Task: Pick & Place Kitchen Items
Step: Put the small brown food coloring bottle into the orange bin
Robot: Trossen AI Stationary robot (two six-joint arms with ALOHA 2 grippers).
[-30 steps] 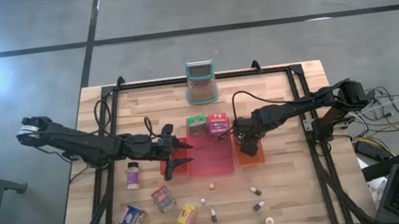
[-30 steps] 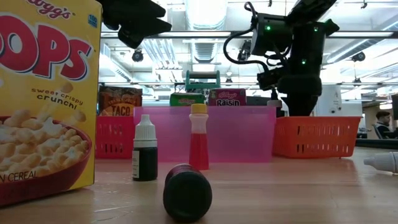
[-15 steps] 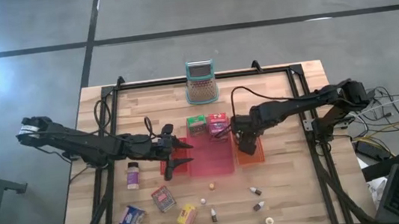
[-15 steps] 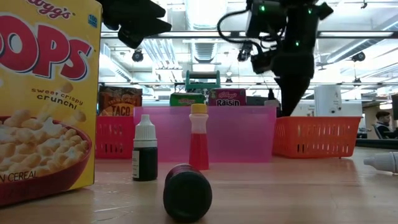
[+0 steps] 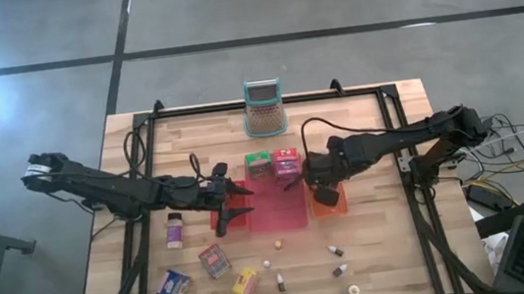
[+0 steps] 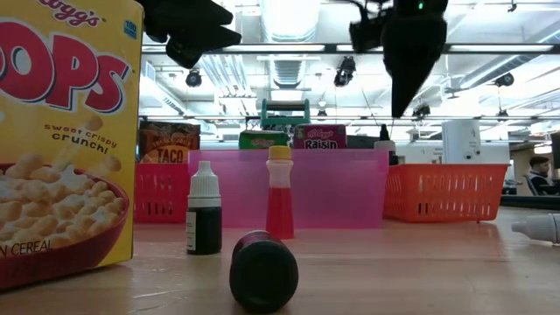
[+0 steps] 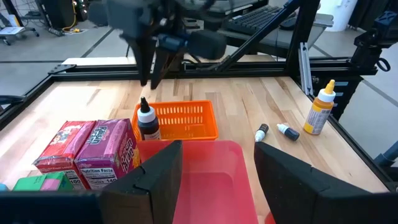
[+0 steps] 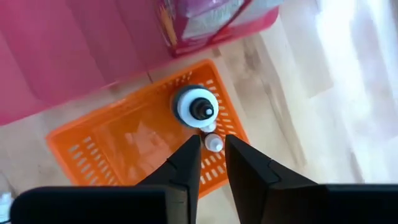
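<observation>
Along the near edge of the bench (image 5: 359, 126) lie the items not yet sorted: a blue box (image 5: 172, 285), a red box (image 5: 215, 261), a yellow box (image 5: 245, 284), a small jar (image 5: 174, 229) and several tiny capped bottles, among them two to the right (image 5: 335, 250) (image 5: 338, 271), with a dark-capped bottle lying on its side (image 6: 262, 269) closest to the low camera. Behind these sits the red tray (image 5: 280, 219), and touching its right side the orange tray (image 5: 336, 202). The right jaws (image 8: 212, 157) hang directly above the orange tray, empty, the two fingers (image 8: 188, 163) standing only narrowly apart. Straight below them a black bottle with a white cap (image 8: 196, 107) stands upright in the orange tray, its long axis vertical, with a smaller white-capped bottle (image 8: 214, 144) just beside it; both appear already placed. The right arm is the nearer one to the loose bottles at the bench's near right, so the next pick there falls to it, and the judged move is outward and toward the near edge. The left jaws (image 7: 214, 163) rest released over the left part of the red tray, holding nothing. Farther back stand the green box (image 5: 257, 163), a red raisin box (image 5: 286, 154) and a pink box (image 7: 115, 148), with the box grater (image 5: 262, 107) farthest.
</observation>
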